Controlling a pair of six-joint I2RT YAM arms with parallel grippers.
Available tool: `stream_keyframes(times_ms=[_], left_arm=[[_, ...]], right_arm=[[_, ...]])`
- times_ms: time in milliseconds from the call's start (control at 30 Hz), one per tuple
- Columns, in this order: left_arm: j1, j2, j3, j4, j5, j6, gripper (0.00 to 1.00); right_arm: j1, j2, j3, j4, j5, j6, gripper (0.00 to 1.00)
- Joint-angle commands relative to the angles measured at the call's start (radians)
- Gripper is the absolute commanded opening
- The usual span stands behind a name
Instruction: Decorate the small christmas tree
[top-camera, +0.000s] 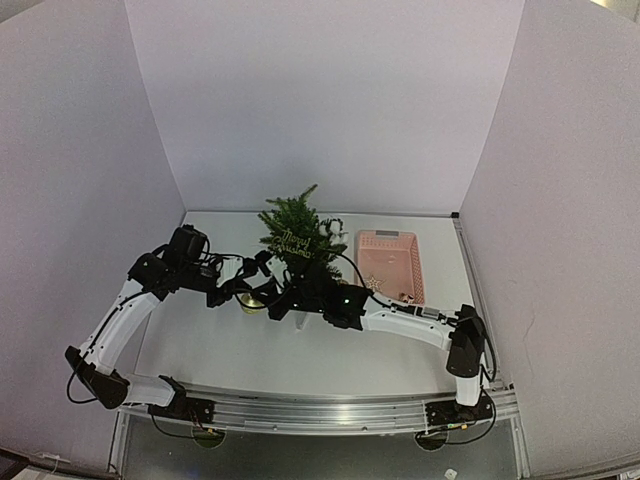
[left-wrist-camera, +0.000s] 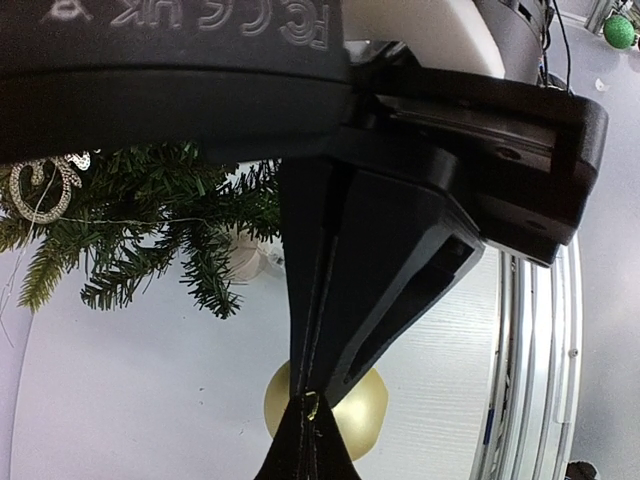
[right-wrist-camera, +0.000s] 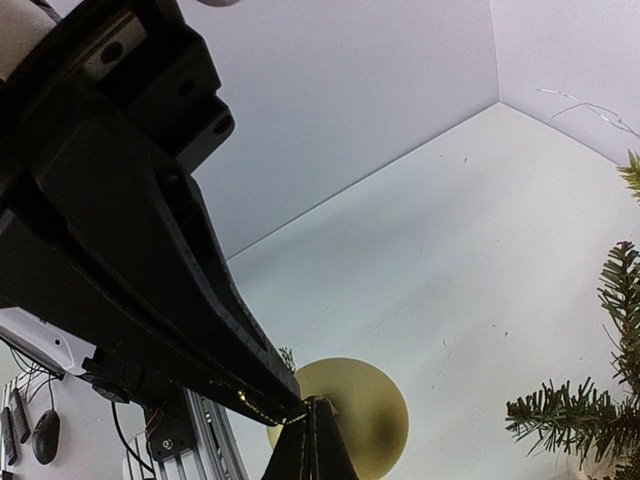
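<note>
The small christmas tree (top-camera: 297, 232) stands midway along the desk's (top-camera: 240, 350) rear edge, with a pink basket (top-camera: 388, 262) just to its right. In front of the tree, the left end effector (left-wrist-camera: 310, 405) is closed on the top of the gold bauble (left-wrist-camera: 368, 415). The right end effector (right-wrist-camera: 308, 405) pinches its gold cord (right-wrist-camera: 255, 404).

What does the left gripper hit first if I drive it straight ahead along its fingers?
The gold ball, sitting right at the shut fingertips of the left gripper; its cap seems pinched between them. Past it lies the white table, though depth is unclear.
</note>
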Motion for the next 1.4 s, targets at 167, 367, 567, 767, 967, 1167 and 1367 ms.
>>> stream_keyframes(times_ms=[167,367,567,767,967,1167,1367], left_arm=[[-0.004,0.022,0.040,0.044,-0.023,-0.064,0.00],[-0.005,0.060,0.031,0.086,-0.039,-0.063,0.00],[-0.005,0.094,-0.006,0.182,-0.037,-0.087,0.00],[-0.005,0.120,-0.049,0.241,-0.070,-0.088,0.00],[-0.005,0.125,-0.087,0.309,-0.114,-0.123,0.00],[-0.004,0.126,-0.102,0.298,-0.124,-0.128,0.00],[-0.004,0.145,-0.114,0.363,-0.143,-0.156,0.00]], right_arm=[[-0.003,-0.061,-0.081,0.023,0.048,0.052,0.00],[-0.002,-0.100,-0.139,0.023,0.125,0.103,0.00],[-0.003,-0.102,-0.160,0.015,0.193,0.154,0.00],[-0.003,-0.061,-0.128,-0.048,0.267,0.208,0.00],[-0.003,-0.032,-0.099,-0.072,0.313,0.235,0.00],[-0.003,-0.009,-0.083,-0.097,0.324,0.275,0.00],[-0.003,-0.005,-0.081,-0.100,0.361,0.295,0.00]])
